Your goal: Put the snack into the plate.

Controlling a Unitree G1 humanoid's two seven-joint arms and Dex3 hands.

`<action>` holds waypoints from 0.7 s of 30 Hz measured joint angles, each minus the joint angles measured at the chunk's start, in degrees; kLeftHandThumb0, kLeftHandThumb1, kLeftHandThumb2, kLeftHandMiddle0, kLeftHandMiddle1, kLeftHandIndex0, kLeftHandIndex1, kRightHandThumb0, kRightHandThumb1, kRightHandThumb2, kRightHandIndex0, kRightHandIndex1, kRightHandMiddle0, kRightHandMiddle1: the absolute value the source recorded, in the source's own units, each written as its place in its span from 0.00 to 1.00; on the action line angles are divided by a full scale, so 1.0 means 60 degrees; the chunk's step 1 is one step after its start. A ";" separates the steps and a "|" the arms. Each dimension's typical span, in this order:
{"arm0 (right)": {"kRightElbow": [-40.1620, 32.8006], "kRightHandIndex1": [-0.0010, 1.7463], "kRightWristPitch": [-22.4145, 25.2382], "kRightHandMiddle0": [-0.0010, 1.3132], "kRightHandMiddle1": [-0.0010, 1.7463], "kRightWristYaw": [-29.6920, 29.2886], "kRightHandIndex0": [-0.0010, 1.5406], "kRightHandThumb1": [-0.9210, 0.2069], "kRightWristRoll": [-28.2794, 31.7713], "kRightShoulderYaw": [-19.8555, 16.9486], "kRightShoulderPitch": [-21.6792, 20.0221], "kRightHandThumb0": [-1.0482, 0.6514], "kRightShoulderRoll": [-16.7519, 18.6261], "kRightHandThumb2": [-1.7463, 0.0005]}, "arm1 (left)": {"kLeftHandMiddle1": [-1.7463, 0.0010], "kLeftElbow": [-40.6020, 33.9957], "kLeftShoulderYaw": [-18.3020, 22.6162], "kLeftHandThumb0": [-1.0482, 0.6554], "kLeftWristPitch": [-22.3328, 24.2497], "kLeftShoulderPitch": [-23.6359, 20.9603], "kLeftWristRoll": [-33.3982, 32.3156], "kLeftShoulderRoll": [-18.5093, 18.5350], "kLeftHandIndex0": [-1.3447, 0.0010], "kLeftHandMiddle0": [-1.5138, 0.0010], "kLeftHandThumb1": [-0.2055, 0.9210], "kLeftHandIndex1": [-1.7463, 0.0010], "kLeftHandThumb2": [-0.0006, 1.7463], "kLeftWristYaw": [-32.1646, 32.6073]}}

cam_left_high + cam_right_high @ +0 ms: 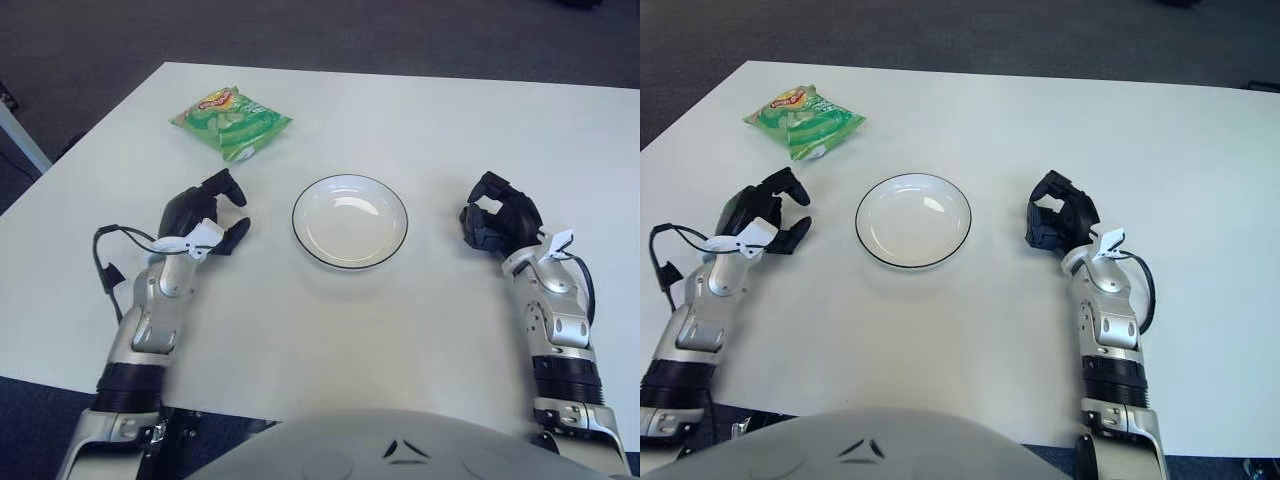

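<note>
A green snack bag [231, 121] lies on the white table toward the far left. An empty white plate with a dark rim [350, 220] sits in the middle of the table. My left hand [215, 212] is left of the plate and nearer than the bag, its fingers spread and holding nothing. My right hand [497, 222] shows right of the plate, its fingers loosely curled and empty. Both hands are apart from the bag and the plate.
The white table [420, 120] extends beyond the plate to a far edge, with dark floor [300, 30] behind it. A black cable [105, 262] loops beside my left forearm. My torso fills the bottom of the view.
</note>
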 measured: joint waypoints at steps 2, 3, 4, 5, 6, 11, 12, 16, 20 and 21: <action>0.0001 1.00 -0.0042 0.50 1.00 -0.0010 0.85 0.58 0.0000 -0.0001 0.0026 0.32 0.0000 0.22 | 0.00 -0.0097 0.0054 0.32 0.0110 0.0029 0.0205 0.0232 0.51 0.18 0.41 0.00 0.79 -0.0078; 0.0003 1.00 -0.0055 0.50 1.00 -0.0011 0.85 0.58 0.0000 0.0001 0.0031 0.32 0.0000 0.22 | 0.00 -0.0154 0.0087 0.32 0.0149 0.0026 0.0273 0.0363 0.51 0.18 0.42 0.00 0.79 -0.0125; 0.0005 1.00 -0.0063 0.50 1.00 -0.0011 0.85 0.58 0.0000 0.0004 0.0031 0.32 0.0000 0.21 | 0.00 -0.0214 0.0138 0.32 0.0174 0.0018 0.0340 0.0486 0.52 0.18 0.42 0.00 0.78 -0.0175; 0.0006 1.00 -0.0066 0.50 1.00 -0.0011 0.85 0.58 0.0000 0.0008 0.0030 0.32 0.0000 0.21 | 0.00 -0.0280 0.0207 0.32 0.0182 0.0000 0.0392 0.0632 0.52 0.18 0.43 0.00 0.78 -0.0235; 0.0006 1.00 -0.0070 0.50 1.00 -0.0011 0.85 0.58 0.0001 0.0013 0.0030 0.32 0.0000 0.21 | 0.00 -0.0347 0.0283 0.32 0.0184 -0.0018 0.0436 0.0768 0.52 0.18 0.43 0.00 0.78 -0.0283; 0.0022 1.00 -0.0105 0.50 1.00 -0.0031 0.85 0.58 0.0000 0.0037 0.0026 0.32 0.0002 0.21 | 0.00 -0.0519 0.0696 0.33 0.0034 -0.0224 0.0578 0.1482 0.53 0.17 0.45 0.00 0.76 -0.0339; 0.0030 1.00 -0.0122 0.50 1.00 -0.0035 0.85 0.58 0.0001 0.0037 0.0026 0.32 0.0001 0.21 | 0.00 -0.0581 0.0770 0.33 0.0050 -0.0289 0.0599 0.1589 0.53 0.18 0.45 0.00 0.76 -0.0388; 0.0069 1.00 -0.0163 0.50 1.00 -0.0045 0.85 0.58 0.0000 0.0038 0.0028 0.32 0.0000 0.21 | 0.00 -0.1175 0.0888 0.33 0.0426 -0.0657 0.0811 0.1864 0.54 0.20 0.46 0.00 0.75 -0.0772; 0.0128 1.00 -0.0194 0.50 1.00 -0.0044 0.85 0.58 -0.0002 0.0069 -0.0009 0.32 0.0000 0.21 | 0.00 -0.1547 0.0886 0.33 0.0504 -0.1140 0.1019 0.2003 0.55 0.22 0.48 0.00 0.74 -0.0896; 0.0144 1.00 -0.0202 0.50 1.00 -0.0044 0.85 0.58 -0.0003 0.0080 -0.0024 0.32 0.0000 0.21 | 0.00 -0.1573 0.0886 0.34 0.0501 -0.1222 0.1075 0.2057 0.56 0.23 0.48 0.00 0.74 -0.0896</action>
